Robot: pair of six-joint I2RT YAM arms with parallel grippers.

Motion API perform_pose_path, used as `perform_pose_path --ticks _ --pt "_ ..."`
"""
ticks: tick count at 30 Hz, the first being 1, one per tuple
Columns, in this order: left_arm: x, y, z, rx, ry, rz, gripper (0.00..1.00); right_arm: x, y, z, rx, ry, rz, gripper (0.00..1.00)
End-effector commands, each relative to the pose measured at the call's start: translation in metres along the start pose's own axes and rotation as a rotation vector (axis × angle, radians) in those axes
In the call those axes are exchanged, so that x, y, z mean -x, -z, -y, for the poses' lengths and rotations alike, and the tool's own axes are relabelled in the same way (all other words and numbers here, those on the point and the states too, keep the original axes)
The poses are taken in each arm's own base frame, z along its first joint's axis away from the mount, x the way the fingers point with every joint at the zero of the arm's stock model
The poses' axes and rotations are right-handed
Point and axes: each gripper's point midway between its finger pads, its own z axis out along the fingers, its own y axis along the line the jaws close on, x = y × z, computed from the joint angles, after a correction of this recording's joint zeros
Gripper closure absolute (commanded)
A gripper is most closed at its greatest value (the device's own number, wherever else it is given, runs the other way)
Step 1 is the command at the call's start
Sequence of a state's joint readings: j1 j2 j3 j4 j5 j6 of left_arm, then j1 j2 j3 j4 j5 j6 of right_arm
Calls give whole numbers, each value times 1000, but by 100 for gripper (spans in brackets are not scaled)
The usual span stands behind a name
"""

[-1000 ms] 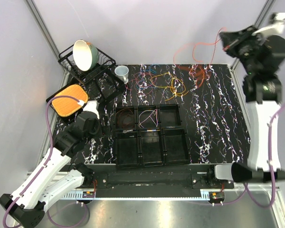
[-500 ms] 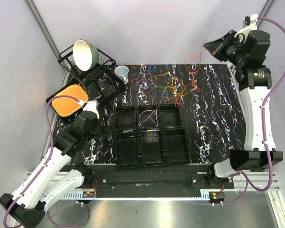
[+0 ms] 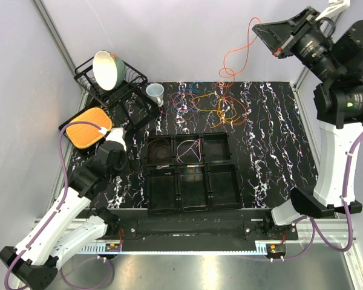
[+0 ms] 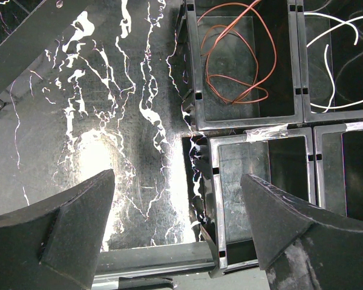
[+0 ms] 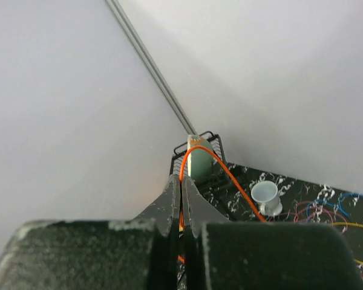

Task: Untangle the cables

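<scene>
A tangle of thin cables (image 3: 206,103), orange, yellow, red, blue and purple, lies at the back middle of the table. My right gripper (image 3: 265,27) is high above the back right, shut on an orange cable (image 3: 237,51) that hangs from it down to the tangle. In the right wrist view the fingers (image 5: 181,181) pinch this orange cable (image 5: 230,175), and the tangle (image 5: 327,208) shows below. My left gripper (image 3: 118,162) is open and empty over the table left of the tray, as the left wrist view (image 4: 178,229) shows.
A black six-compartment tray (image 3: 192,206) holds an orange-brown cable (image 4: 230,54) in its back-left bin and a white one (image 4: 339,60) in the back-middle bin. A dish rack with a bowl (image 3: 107,69), a white cup (image 3: 155,92) and an orange pad (image 3: 89,128) stand at the back left.
My right gripper has swung and risen, drawing the orange cable up out of the tangle until it hangs long. The left arm has not moved.
</scene>
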State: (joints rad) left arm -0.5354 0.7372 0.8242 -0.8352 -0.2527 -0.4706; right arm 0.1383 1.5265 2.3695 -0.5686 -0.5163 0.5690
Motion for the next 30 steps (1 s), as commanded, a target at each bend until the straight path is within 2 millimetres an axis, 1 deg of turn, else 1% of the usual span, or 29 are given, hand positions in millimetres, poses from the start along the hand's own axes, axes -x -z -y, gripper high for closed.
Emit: perform_pose_path --ticks 1,6,8,12,13,15,18,21,27,28,30 --pt "16 3 7 -31 9 49 12 -8 5 -16 56 -12 -56 100" --pt "15 2 7 -29 10 45 12 -30 4 -16 67 -66 -144 100" --pt "15 1 7 -28 10 42 12 -38 7 -20 76 -82 -178 100" --pt "15 1 5 -21 13 41 12 -50 13 -38 135 -103 -236 100" --pt "15 0 5 -21 11 41 12 -50 17 -47 159 -100 -244 100" --pt "15 0 5 -20 14 42 12 -53 21 -49 157 -103 -261 100" --pt "15 0 4 -17 15 40 12 -55 24 -47 139 -95 -265 100" --pt "15 0 4 -18 15 41 12 -61 23 -39 110 -97 -279 100" --pt "16 1 4 -21 18 47 12 -75 14 -12 19 -101 -295 100" --pt "16 1 4 -20 18 45 12 -79 12 -4 -4 -102 -300 100" --pt "16 1 4 -21 21 46 12 -85 9 4 -27 -105 -312 100"
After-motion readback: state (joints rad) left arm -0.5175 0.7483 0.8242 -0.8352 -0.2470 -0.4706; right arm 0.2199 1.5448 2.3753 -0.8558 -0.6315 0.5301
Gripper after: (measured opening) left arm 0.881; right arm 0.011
